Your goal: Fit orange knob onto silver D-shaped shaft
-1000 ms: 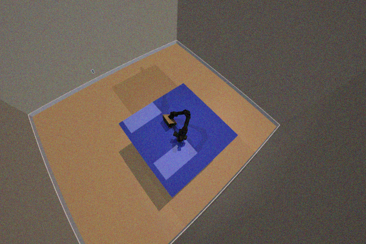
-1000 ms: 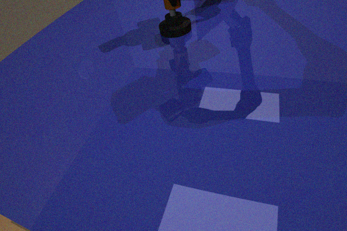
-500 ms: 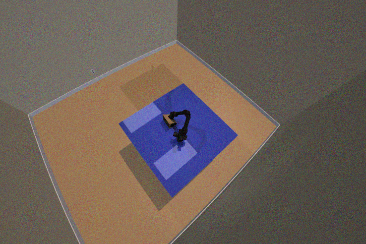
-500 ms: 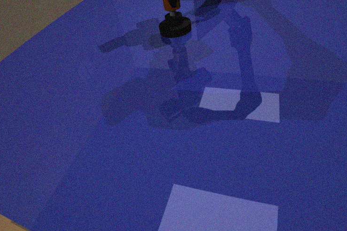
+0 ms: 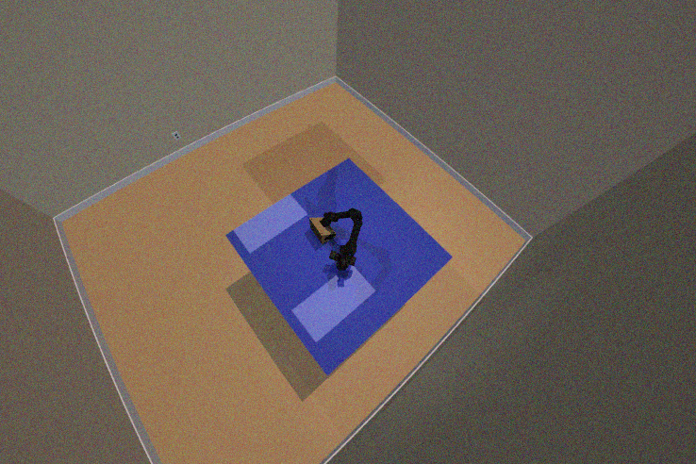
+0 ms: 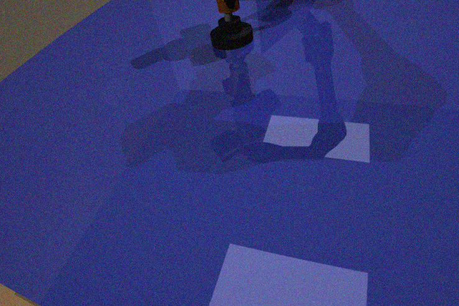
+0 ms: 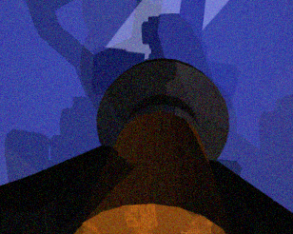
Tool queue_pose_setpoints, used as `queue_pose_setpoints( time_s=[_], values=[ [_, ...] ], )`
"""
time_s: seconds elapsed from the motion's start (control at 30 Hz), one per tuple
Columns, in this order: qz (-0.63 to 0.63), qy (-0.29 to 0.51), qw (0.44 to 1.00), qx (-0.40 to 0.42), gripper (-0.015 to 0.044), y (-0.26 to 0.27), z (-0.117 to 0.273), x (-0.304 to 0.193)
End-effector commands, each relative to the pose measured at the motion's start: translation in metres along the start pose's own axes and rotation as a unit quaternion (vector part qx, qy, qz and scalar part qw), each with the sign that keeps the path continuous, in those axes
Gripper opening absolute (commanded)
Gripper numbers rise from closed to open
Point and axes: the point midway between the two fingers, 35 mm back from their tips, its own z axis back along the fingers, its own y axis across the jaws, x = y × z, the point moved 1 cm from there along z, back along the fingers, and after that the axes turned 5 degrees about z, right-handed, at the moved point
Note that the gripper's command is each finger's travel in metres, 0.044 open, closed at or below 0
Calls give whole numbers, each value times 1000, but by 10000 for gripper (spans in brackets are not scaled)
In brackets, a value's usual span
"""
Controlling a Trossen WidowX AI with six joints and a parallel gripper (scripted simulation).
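Observation:
The orange knob (image 6: 222, 7) (image 7: 149, 220) is upright between the fingers of my gripper (image 7: 158, 163), which is shut on it. In the exterior view only the knob's lower part and a dark fingertip show at the top edge. The silver shaft (image 6: 228, 17) shows as a short piece between the knob's underside and the black round pedestal (image 6: 231, 38) (image 7: 133, 86). A gap remains between knob and pedestal. The knob's hole and the shaft's top and flat side are hidden, so their alignment cannot be told. In the wrist view the knob covers the shaft.
A blue table top (image 5: 404, 240) (image 6: 201, 216) carries bright light patches and arm shadows. In the top view the dark arm (image 5: 355, 219) bends over from a small brown-topped block (image 5: 319, 226). Tan floor (image 5: 141, 273) and grey walls surround the table.

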Motion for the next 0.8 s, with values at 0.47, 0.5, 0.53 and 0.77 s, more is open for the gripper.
queue_pose_setpoints(
  time_s=[0.47, 0.5, 0.53, 0.77],
  values=[
    [95, 3, 995, -1, 0, -2, -2, -5],
    [95, 3, 995, -1, 0, -2, -2, -5],
    [95, 3, 995, -1, 0, -2, -2, -5],
    [95, 3, 995, -1, 0, -1, 2, -4]
  ],
)
